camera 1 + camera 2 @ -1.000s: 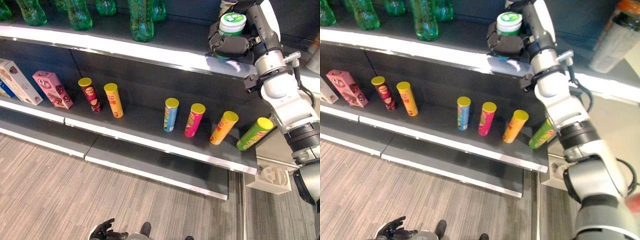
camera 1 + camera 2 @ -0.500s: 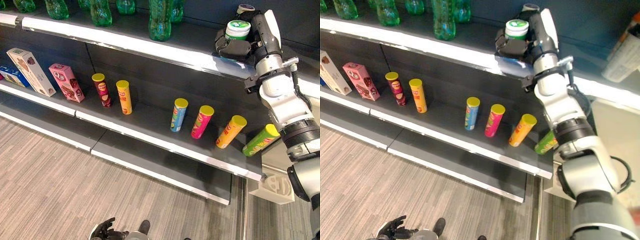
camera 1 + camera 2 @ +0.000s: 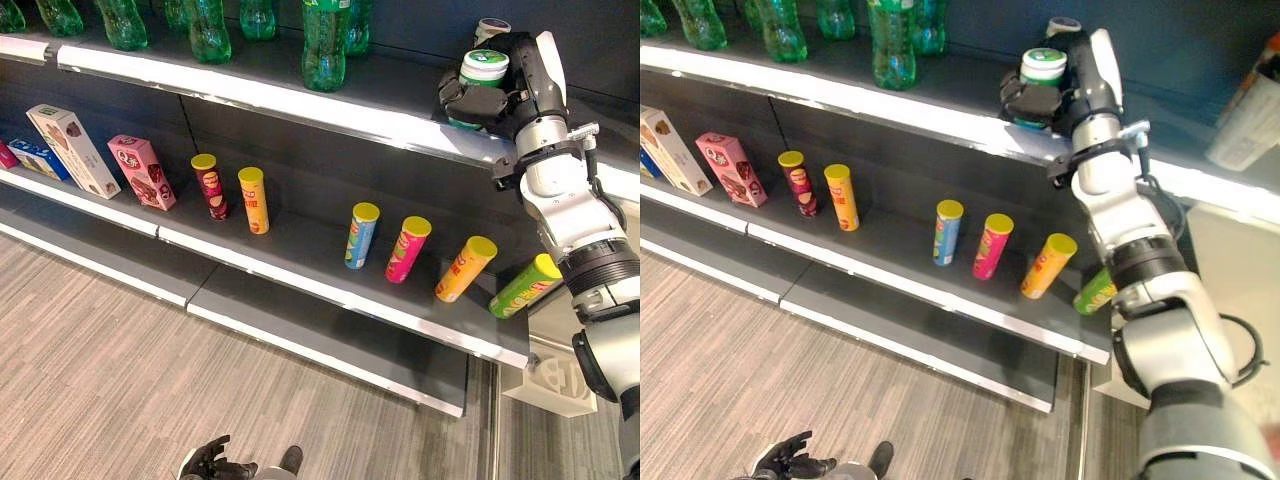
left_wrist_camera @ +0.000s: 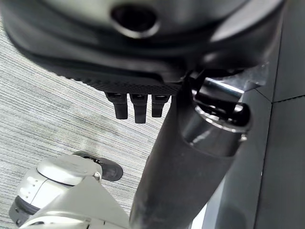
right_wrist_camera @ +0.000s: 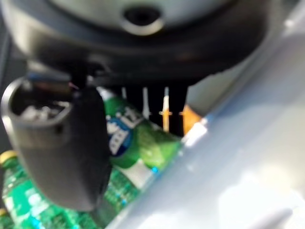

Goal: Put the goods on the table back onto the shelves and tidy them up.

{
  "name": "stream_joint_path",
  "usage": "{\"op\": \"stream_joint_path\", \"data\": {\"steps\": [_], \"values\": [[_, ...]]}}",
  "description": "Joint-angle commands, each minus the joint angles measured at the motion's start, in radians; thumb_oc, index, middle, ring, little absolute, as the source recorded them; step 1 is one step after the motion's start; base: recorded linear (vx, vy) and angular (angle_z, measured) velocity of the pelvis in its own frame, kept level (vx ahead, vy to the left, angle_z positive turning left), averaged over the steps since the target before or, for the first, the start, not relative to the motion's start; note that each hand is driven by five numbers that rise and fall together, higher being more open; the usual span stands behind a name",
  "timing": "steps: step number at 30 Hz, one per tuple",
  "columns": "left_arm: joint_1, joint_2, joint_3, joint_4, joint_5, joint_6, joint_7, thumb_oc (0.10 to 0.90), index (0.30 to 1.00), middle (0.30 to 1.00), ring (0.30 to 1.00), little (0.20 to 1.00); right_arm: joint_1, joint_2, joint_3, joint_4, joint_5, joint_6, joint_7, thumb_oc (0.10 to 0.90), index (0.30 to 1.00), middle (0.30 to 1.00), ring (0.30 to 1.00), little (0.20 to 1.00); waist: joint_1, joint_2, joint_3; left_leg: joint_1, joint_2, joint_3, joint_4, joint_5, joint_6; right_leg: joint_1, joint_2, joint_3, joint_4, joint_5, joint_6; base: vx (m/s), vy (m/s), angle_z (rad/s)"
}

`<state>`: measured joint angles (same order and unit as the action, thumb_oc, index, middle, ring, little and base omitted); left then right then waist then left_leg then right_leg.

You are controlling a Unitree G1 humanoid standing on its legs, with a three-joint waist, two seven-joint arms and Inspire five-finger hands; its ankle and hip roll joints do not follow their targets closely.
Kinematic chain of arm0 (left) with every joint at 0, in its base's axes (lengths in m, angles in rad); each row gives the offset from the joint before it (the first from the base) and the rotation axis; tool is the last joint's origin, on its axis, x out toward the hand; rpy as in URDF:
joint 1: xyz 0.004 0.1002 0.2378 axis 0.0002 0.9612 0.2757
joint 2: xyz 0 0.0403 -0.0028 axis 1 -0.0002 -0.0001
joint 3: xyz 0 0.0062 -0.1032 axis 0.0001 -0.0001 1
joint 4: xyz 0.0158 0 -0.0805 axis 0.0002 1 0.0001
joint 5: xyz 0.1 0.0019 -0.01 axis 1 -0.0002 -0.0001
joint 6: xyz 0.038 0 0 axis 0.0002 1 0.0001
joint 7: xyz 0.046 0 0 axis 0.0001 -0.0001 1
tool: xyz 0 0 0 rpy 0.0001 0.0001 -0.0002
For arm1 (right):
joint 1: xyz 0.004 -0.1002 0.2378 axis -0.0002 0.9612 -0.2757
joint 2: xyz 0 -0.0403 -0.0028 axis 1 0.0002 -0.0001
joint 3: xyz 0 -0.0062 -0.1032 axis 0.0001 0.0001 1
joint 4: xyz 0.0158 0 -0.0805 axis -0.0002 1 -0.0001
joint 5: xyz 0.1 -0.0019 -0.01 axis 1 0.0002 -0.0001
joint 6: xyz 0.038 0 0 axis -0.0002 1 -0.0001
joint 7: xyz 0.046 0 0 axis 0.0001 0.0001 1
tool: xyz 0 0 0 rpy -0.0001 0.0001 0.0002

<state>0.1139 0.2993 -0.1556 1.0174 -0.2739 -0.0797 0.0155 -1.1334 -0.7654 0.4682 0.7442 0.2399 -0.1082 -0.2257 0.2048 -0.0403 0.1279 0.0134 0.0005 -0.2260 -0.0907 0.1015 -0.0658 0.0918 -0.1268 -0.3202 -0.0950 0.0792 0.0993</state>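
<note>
Since I want it parked beside the green plastic bottles [image 3: 325, 45], my right hand [image 3: 478, 100] is wrapped round the green-and-white lidded tub [image 3: 482, 70], holding it upright over the dark top shelf [image 3: 390, 85]. Left hand [image 3: 208, 460] hangs low, fingers relaxed.

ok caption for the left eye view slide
Right robot hand holds a green-lidded tub over the top shelf, above a row of tube cans.

We see matt dark shelves [image 3: 300, 235] w/ shiny metal-looking front edges, and a wood-grain floor [image 3: 90, 350], prob laminate. Green bottles [image 3: 324, 45] look like glossy clear plastic, the tubes [image 3: 361, 236] have smooth plastic lids, boxes [image 3: 140, 172] look like printed card.
</note>
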Motion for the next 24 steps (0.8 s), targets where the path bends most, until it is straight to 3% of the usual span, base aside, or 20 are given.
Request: {"op": "stream_joint_path", "data": {"steps": [1, 16, 18, 24], "values": [[-0.039, 0.063, -0.063, 0.022, -0.004, -0.026, 0.027, 0.8, 0.9, 0.9, 0.9, 0.9, -0.178, -0.016, 0.044, 0.018, -0.004, -0.041, -0.054, 0.4, 0.3, 0.3, 0.3, 0.3, 0.017, -0.037, -0.056, 0.003, 0.022, 0.088, 0.003, -0.089, -0.044, 0.057, -0.063, -0.034, 0.008, -0.062, 0.078, 0.0, 0.0, 0.0], [-0.037, 0.062, -0.065, 0.022, -0.008, -0.024, 0.036, 0.8, 0.9, 0.9, 0.9, 0.9, -0.187, 0.023, 0.074, 0.048, -0.002, -0.032, -0.038, 0.4, 0.3, 0.3, 0.3, 0.3, 0.016, -0.044, -0.054, 0.01, 0.024, 0.098, 0.003, -0.096, -0.042, 0.057, -0.067, -0.032, 0.008, -0.059, 0.079, 0.0, 0.001, -0.01], [-0.037, 0.062, -0.066, 0.022, -0.009, -0.024, 0.036, 0.8, 0.9, 0.9, 0.9, 0.9, -0.193, 0.022, 0.075, 0.059, -0.004, -0.031, -0.042, 0.8, 0.9, 0.9, 0.9, 0.9, 0.012, -0.044, -0.054, 0.009, 0.024, 0.099, 0.003, -0.097, -0.041, 0.056, -0.067, -0.031, 0.008, -0.058, 0.08, 0.0, 0.0, 0.0], [-0.042, 0.062, -0.066, 0.023, -0.004, -0.022, 0.036, 0.8, 0.9, 0.9, 0.9, 0.9, -0.195, 0.03, 0.072, 0.059, 0.002, -0.029, -0.042, 0.8, 0.9, 0.9, 0.9, 0.9, 0.007, -0.043, -0.055, 0.015, 0.025, 0.104, 0.003, -0.101, -0.04, 0.056, -0.067, -0.025, 0.008, -0.057, 0.08, 0.0, 0.0, 0.0]]}}
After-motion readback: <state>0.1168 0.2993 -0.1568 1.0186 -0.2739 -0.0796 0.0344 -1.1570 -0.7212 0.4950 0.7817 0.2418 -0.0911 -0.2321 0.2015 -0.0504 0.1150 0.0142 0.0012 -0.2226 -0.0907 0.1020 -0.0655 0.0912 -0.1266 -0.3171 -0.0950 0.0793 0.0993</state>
